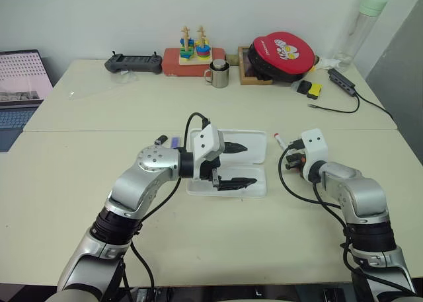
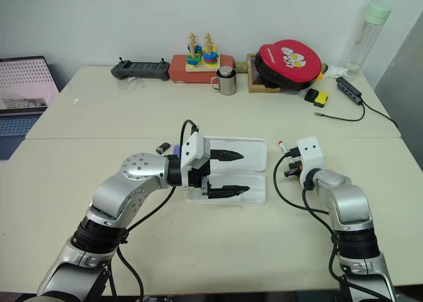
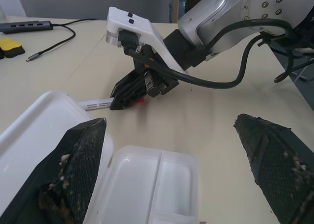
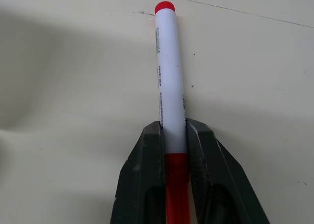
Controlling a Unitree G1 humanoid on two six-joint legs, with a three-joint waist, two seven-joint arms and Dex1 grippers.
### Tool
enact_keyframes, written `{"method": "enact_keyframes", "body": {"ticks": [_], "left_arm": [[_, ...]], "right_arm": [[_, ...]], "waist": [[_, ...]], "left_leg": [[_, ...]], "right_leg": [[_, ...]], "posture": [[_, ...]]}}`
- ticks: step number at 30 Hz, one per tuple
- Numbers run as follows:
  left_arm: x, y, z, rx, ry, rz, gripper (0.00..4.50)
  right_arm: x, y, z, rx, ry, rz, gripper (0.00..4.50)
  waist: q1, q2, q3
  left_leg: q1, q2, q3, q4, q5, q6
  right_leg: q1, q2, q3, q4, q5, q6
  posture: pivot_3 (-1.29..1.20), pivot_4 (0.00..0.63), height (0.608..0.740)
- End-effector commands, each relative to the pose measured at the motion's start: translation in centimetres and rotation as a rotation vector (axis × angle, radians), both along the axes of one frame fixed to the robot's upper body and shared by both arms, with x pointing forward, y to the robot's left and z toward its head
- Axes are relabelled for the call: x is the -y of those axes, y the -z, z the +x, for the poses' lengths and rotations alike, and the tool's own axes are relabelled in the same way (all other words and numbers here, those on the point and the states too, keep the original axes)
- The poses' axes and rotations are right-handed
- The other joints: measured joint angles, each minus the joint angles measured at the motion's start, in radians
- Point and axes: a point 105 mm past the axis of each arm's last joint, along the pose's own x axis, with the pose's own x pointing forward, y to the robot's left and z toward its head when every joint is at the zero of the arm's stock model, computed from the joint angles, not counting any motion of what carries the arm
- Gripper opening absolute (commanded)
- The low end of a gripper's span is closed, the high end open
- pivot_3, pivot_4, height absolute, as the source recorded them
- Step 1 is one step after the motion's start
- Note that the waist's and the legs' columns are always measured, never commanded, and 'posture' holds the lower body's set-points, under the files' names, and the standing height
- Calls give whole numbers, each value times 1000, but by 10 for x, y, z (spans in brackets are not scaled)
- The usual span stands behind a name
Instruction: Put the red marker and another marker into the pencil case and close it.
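The pencil case (image 1: 259,143) lies open in the middle of the table, lid and moulded base (image 3: 147,185) side by side. My left gripper (image 1: 250,163) hovers over it, open wide, one finger above each half. To the right of the case the red marker (image 4: 169,77) lies on the table, white barrel with a red end. My right gripper (image 4: 175,150) is shut on the red marker at its red cap, and also appears as the right gripper (image 3: 128,92) in the left wrist view. The lilac marker (image 1: 174,142) lies left of the case, behind my left arm.
A small black object (image 1: 160,140) lies beside the lilac marker. Along the far edge stand a controller (image 1: 133,63), a stacking toy (image 1: 194,51), a metal mug (image 1: 218,73), a red round case (image 1: 283,54), a bottle (image 1: 360,28) and a cabled hub (image 1: 340,80). A laptop (image 1: 20,90) sits far left.
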Motion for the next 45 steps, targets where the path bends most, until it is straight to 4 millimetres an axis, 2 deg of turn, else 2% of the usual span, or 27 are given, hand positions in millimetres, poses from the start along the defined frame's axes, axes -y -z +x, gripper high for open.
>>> {"method": "enact_keyframes", "body": {"ticks": [1,3,5,7,8,9,14,19,24,30,32,35,39,45], "left_arm": [[-6,-14,0,34,-24,-47,4500],[-17,-16,-2,13,-59,-68,4500],[-28,-14,-5,-7,-97,-69,4500],[-41,-10,-7,-24,-153,-64,4500],[-45,-9,-7,-28,-173,-62,4500],[-54,-6,-10,-45,-205,-62,4500],[-91,2,-20,-76,-372,-39,4500],[-117,5,-30,-87,-500,-24,4500],[-134,1,-30,-65,-575,-23,4500],[-143,-6,-21,-63,-644,-80,4500],[-147,-5,-17,-65,-678,-86,4500],[-148,-4,-11,-92,-717,-129,4500],[-154,0,1,-103,-812,-158,4500],[-160,4,4,-143,-902,-211,4500]], "right_arm": [[19,-44,12,181,26,42,296],[16,-78,16,307,-27,124,296],[2,-107,12,408,-158,177,296],[-20,-122,3,459,-332,160,296],[-26,-124,0,466,-390,148,296],[-42,-124,-8,458,-510,114,296],[-93,-103,-29,348,-906,-31,296],[-125,-73,-30,259,-1112,-181,296],[-135,-45,-24,181,-1186,-247,296],[-134,-26,-21,129,-1215,-287,296],[-134,-26,-19,133,-1207,-280,1003],[-137,-29,-18,145,-1203,-262,1503],[-141,-38,-23,168,-1217,-223,2487],[-150,-75,-33,256,-1243,-59,3742]], "waist": [[0,0,0],[-4,1,0],[-13,1,0],[-26,1,0],[-29,1,0],[-29,1,0],[-30,1,1],[-25,1,1],[-17,0,1],[-17,0,1],[-19,0,1],[-25,0,1],[-24,0,1],[-26,0,1]], "left_leg": [[0,0,0,0,0,0],[0,0,1,0,0,0],[-1,1,3,-1,0,0],[-1,2,3,-3,0,0],[0,2,2,-4,0,0],[0,3,2,-4,0,0],[0,2,3,-5,0,0],[0,2,2,-4,0,0],[-1,1,0,-4,0,0],[-1,1,1,-4,0,0],[-1,2,1,-4,0,0],[-1,2,1,-4,0,0],[-1,1,0,-4,0,0],[-1,2,0,-4,0,0]], "right_leg": [[0,0,0,0,0,0],[-1,0,0,0,0,0],[-4,1,0,1,0,0],[-4,2,1,1,0,0],[-4,2,1,1,0,0],[-4,2,1,0,0,0],[-4,1,1,-1,0,0],[-4,1,0,-1,0,0],[-3,0,0,-1,0,0],[-4,0,0,-1,0,0],[-4,0,0,-1,0,0],[-4,0,0,-1,0,0],[-4,0,-1,-1,0,0],[-4,0,-1,-1,0,0]], "posture": [[0,150,740],[0,150,740],[0,150,740],[0,150,740],[0,150,740],[0,150,740],[0,150,740],[0,150,740],[0,150,740],[0,150,740],[0,150,740],[0,150,740],[0,150,740],[0,150,740]]}}
